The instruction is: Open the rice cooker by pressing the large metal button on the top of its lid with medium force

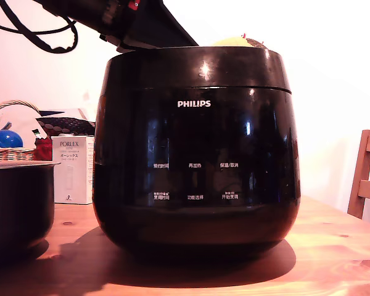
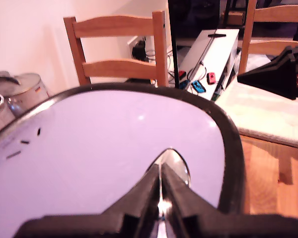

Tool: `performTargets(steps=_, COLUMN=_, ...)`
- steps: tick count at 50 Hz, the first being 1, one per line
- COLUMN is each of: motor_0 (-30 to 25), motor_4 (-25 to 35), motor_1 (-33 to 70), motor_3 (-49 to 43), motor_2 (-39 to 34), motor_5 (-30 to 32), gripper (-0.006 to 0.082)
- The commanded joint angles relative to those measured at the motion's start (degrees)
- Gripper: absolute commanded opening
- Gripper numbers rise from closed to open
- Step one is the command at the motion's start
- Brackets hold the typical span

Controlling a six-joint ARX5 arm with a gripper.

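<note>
The black fingers (image 2: 161,196) are pressed together with no gap, holding nothing, their tips resting on the oval silver metal button (image 2: 181,166) set in the round glossy lid (image 2: 104,158), which reflects pale light in the wrist view. Beneath them stands the large glossy black rounded rice cooker (image 1: 194,154) with its white PHILIPS logo, lid down. In the exterior view only the dark arm above the cooker's rim shows; the fingertips and button are hidden behind the lid's edge, along with most of a yellowish object. The cooker sits on a wooden tabletop (image 1: 333,253). Beyond the fingers stand wooden slat-back chairs (image 2: 116,47); a smaller black pot (image 1: 18,203) and a white box (image 1: 73,169) lie beside the cooker.
</note>
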Motion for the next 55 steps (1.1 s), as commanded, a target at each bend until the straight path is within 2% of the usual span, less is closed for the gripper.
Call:
performTargets(steps=1, motor_0=0.46, motor_4=-0.81, motor_1=2.97, motor_3=-4.68, motor_2=-3.45, motor_5=-0.15, gripper=-0.0023)
performTargets(steps=32, motor_0=0.33, motor_4=-3.26, motor_1=4.74, motor_3=-9.94, motor_2=-3.48, motor_5=1.79, gripper=-0.0023)
performTargets(steps=42, motor_0=0.31, motor_4=-3.13, motor_1=4.87, motor_3=-9.11, motor_2=-3.48, motor_5=1.77, gripper=-0.0023)
performTargets(steps=45, motor_0=0.31, motor_4=-2.32, motor_1=4.83, motor_3=-8.33, motor_2=-3.45, motor_5=1.29, gripper=-0.0023)
performTargets(steps=52, motor_0=0.35, motor_4=2.05, motor_1=3.96, motor_3=-2.32, motor_2=-3.45, motor_5=-5.97, gripper=-0.0023)
performTargets(steps=55, motor_0=0.35, motor_4=2.82, motor_1=3.04, motor_3=0.85, motor_2=-3.45, motor_5=-6.86, gripper=-0.0023)
